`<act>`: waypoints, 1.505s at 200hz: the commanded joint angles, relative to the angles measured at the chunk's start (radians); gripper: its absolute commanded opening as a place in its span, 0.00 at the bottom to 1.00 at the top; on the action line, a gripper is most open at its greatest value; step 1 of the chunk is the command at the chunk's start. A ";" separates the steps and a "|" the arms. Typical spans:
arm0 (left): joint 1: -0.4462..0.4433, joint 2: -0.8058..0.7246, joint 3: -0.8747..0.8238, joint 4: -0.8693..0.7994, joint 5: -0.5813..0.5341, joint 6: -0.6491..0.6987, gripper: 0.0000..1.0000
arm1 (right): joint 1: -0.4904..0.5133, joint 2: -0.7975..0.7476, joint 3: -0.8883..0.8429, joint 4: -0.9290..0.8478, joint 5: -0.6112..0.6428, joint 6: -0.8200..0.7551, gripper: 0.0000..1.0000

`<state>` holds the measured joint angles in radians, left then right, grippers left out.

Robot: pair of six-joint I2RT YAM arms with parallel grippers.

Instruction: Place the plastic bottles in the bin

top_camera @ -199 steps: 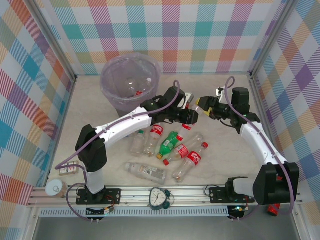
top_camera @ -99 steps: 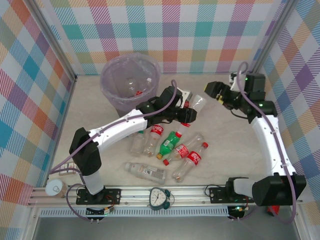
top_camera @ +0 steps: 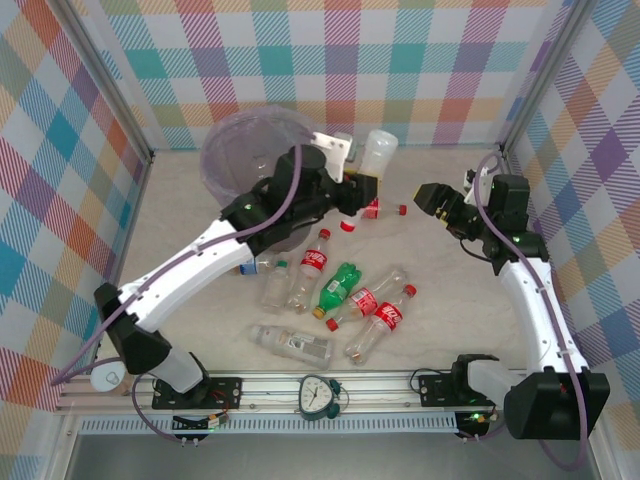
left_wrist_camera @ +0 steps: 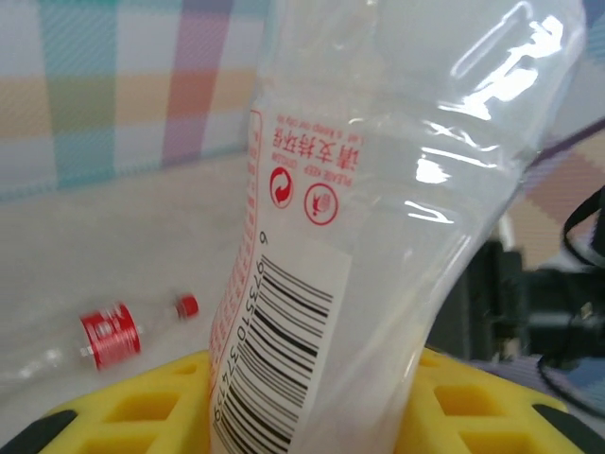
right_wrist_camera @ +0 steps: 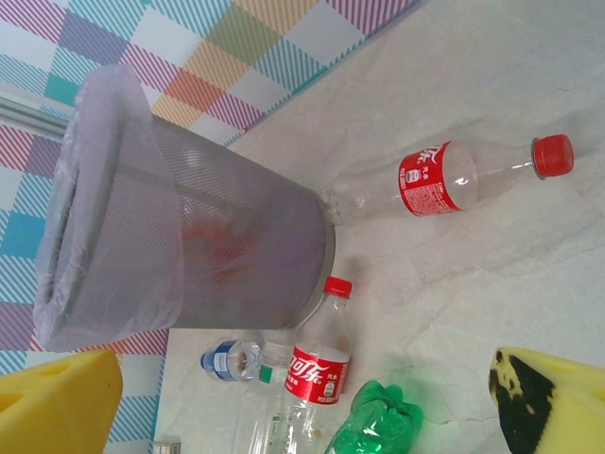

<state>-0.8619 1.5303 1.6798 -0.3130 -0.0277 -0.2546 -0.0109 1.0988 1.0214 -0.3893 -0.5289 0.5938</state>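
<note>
**Risk.** The held bottle (left_wrist_camera: 378, 236) is thin, smooth plastic, gripped across its labelled part and leaning out of the left gripper (top_camera: 360, 184). It could slip as the grip loosens. If it is let go before the gripper stands over the opening, it would likely land on the table (top_camera: 450, 270), by the red-labelled bottle (top_camera: 372, 208) just below the gripper. The bin (top_camera: 215, 140) lies close on the gripper's left.

**Left gripper.** Opening around the clear bottle, with yellow pads (left_wrist_camera: 123, 407) on either side of it.

**Right gripper** (top_camera: 430, 194). Jaws wide apart, empty, touching nothing, off to the right.

**Other bottles** (top_camera: 345, 290). These lie on the table, nearer the arm bases.
</note>
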 commanded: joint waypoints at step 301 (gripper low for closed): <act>0.461 0.305 0.182 -0.386 -0.039 0.160 0.42 | 0.006 -0.080 0.053 -0.141 -0.032 -0.137 0.99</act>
<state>-0.4335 1.8099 1.8317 -0.6434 -0.1345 -0.0772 -0.0109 1.0424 1.0370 -0.5091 -0.5701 0.4839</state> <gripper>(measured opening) 0.425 0.992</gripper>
